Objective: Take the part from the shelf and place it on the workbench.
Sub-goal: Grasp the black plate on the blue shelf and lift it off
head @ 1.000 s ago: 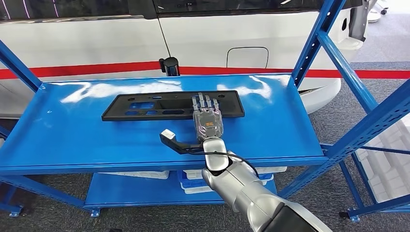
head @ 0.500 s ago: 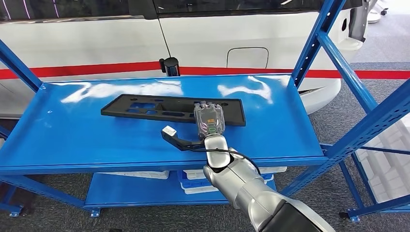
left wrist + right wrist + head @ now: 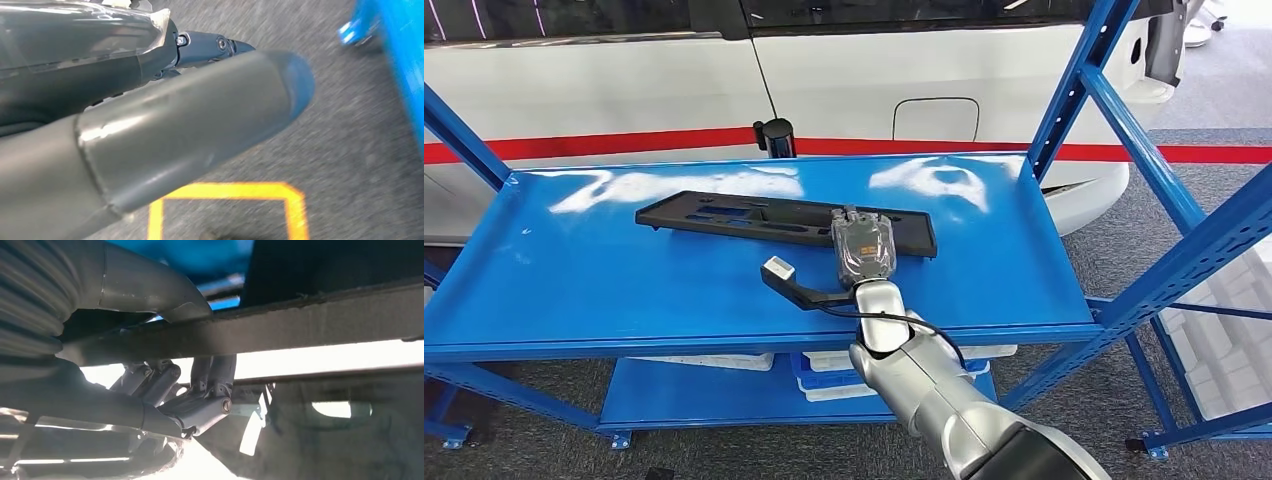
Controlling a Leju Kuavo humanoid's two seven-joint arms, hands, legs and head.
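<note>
A long black plastic part [image 3: 724,215] with several cut-outs lies across the back half of the blue shelf [image 3: 574,290]. My right hand [image 3: 862,248] grips its right portion, fingers curled over the far edge. In the right wrist view the dark fingers [image 3: 200,385] hook around the part's bar [image 3: 300,330] with the grey thumb on the other side. The part looks tipped, its near edge raised off the shelf. My left hand [image 3: 175,125] hangs above the floor with nothing in it, its fingers apart.
Blue slanted uprights [image 3: 1074,85] frame the shelf on the right and left. A white car with a red stripe [image 3: 874,80] stands right behind it. White bins [image 3: 824,385] sit on the lower shelf. A yellow floor marking [image 3: 225,192] lies under my left hand.
My right hand's fingers went from lying stretched over the part to curling around its far edge. The part has tipped up and shifted slightly right.
</note>
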